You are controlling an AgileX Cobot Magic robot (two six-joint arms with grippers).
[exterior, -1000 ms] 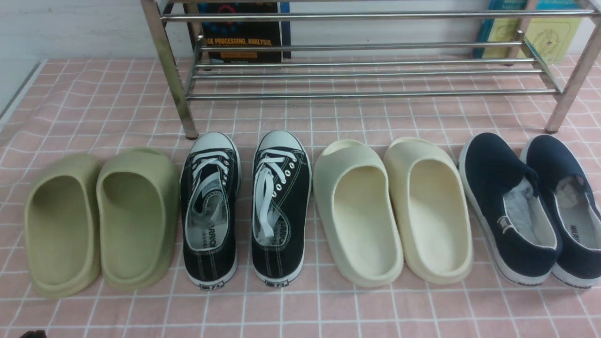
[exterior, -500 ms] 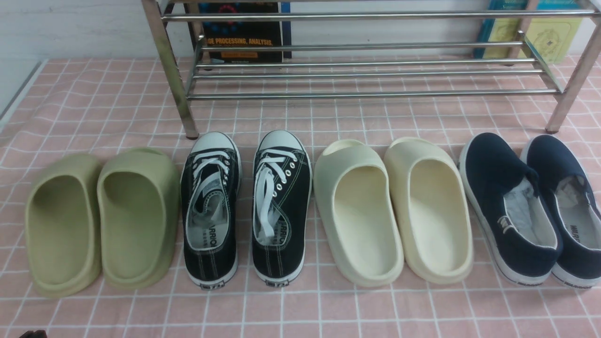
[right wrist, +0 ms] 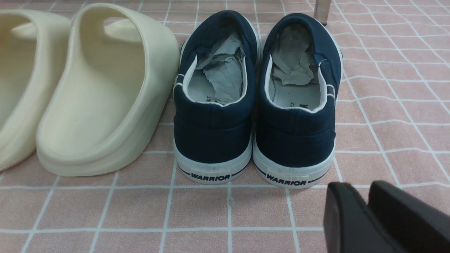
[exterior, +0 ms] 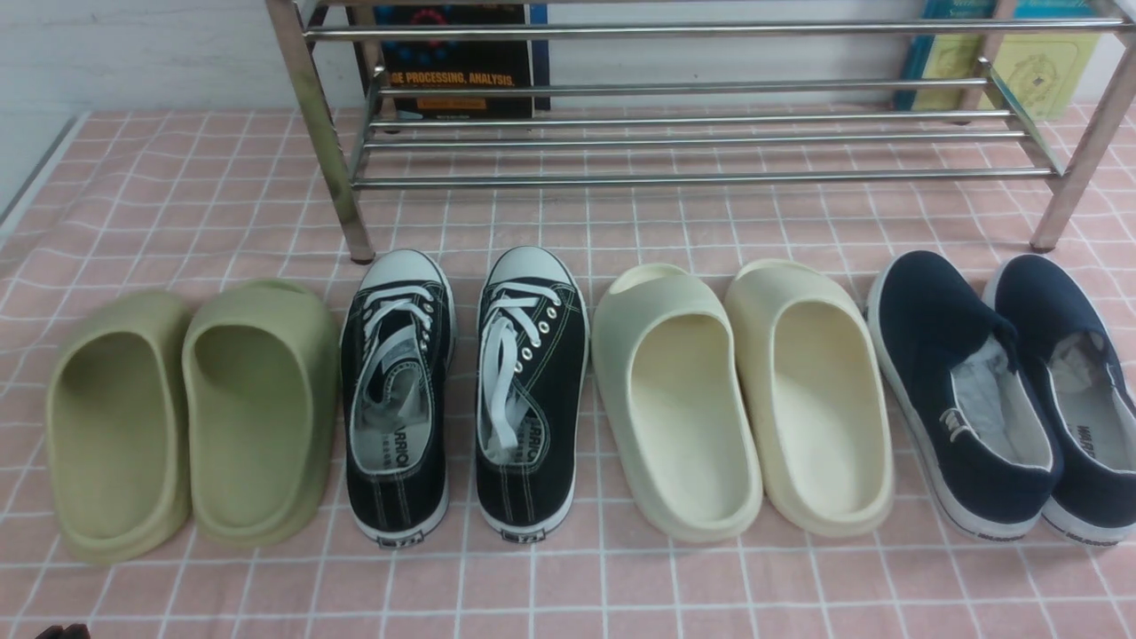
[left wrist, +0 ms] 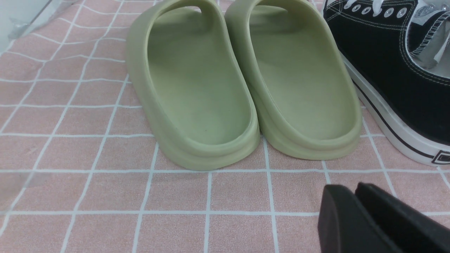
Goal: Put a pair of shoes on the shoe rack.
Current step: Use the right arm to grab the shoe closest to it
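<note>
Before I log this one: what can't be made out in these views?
Front view: right navy shoe, outer side cut by frame edge.
Front view: shoe rack, top cut off; book behind it, title partly hidden by rails.
Wrist views: left gripper, right gripper, cropped at the corner; opening unclear.

The desk cloth [exterior: 177, 195] is pink, crossed by a grid of white lines. The olive-green foam slides [exterior: 257, 417] are one plain shade, as are the cream foam slides [exterior: 674, 399]. The black canvas lace-up sneakers [exterior: 550, 373] have white toe caps, white laces, white stitching and white soles with a black stripe. The navy-blue canvas slip-on shoes [exterior: 923, 328] have white rubber soles with dark lettering at the heels and pale grey lining. The chrome-steel tube shoe rack [exterior: 692, 178] is shiny silver. The left end effector [left wrist: 355, 189] and right end effector [right wrist: 367, 193] are black.
</note>
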